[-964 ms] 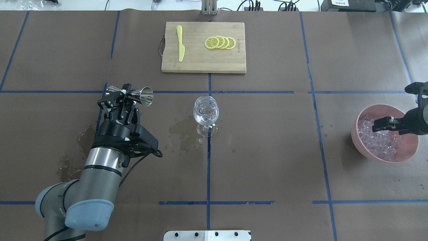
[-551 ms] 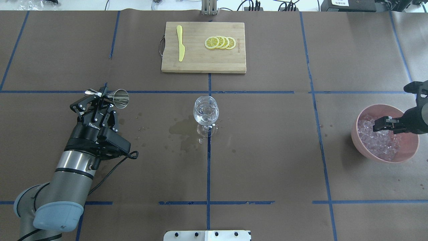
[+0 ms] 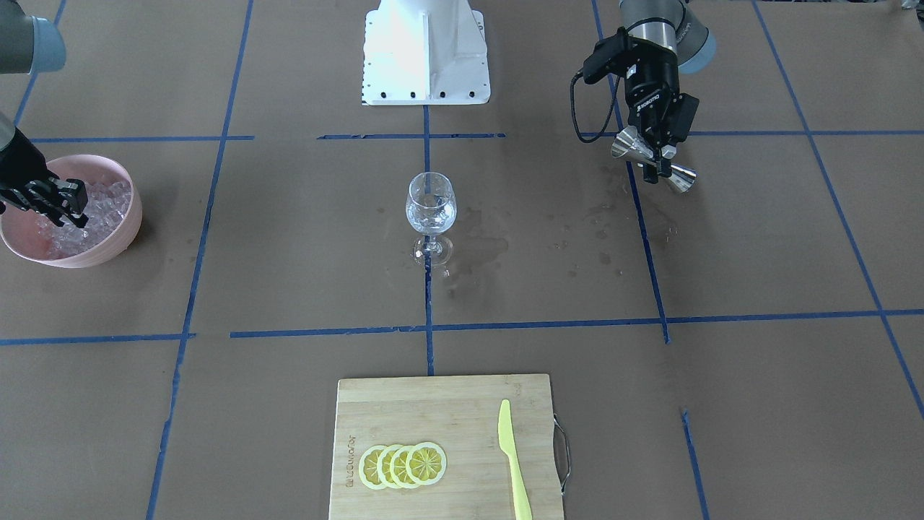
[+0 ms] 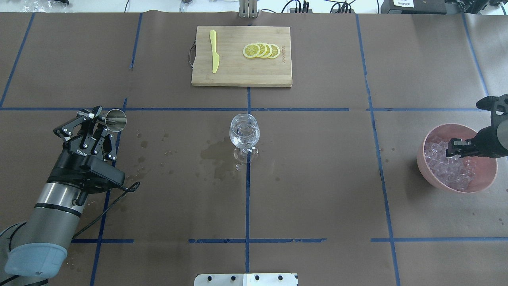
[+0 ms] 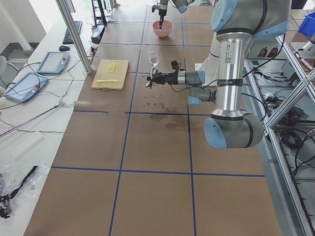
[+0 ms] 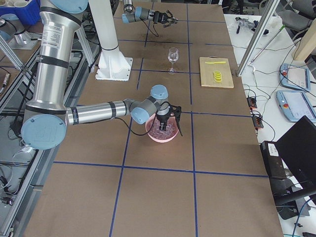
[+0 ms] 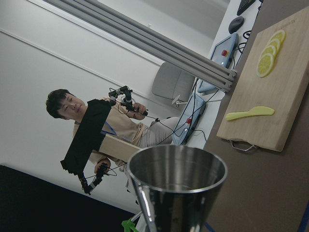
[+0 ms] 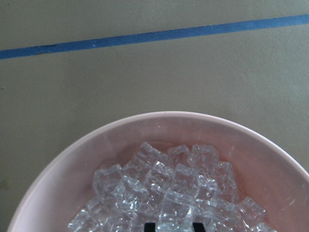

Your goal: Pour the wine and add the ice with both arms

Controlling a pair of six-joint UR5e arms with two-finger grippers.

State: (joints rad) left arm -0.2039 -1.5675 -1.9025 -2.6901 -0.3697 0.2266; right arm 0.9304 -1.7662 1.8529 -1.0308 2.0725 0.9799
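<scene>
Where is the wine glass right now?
In the overhead view the glass stands mid-table on the blue tape line, below the cutting board.

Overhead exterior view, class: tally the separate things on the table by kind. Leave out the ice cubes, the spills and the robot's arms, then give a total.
Lemon slices: 4
Yellow knife: 1
Wooden cutting board: 1
Wine glass: 1
Pink bowl: 1
Steel jigger: 1
Total: 9
</scene>
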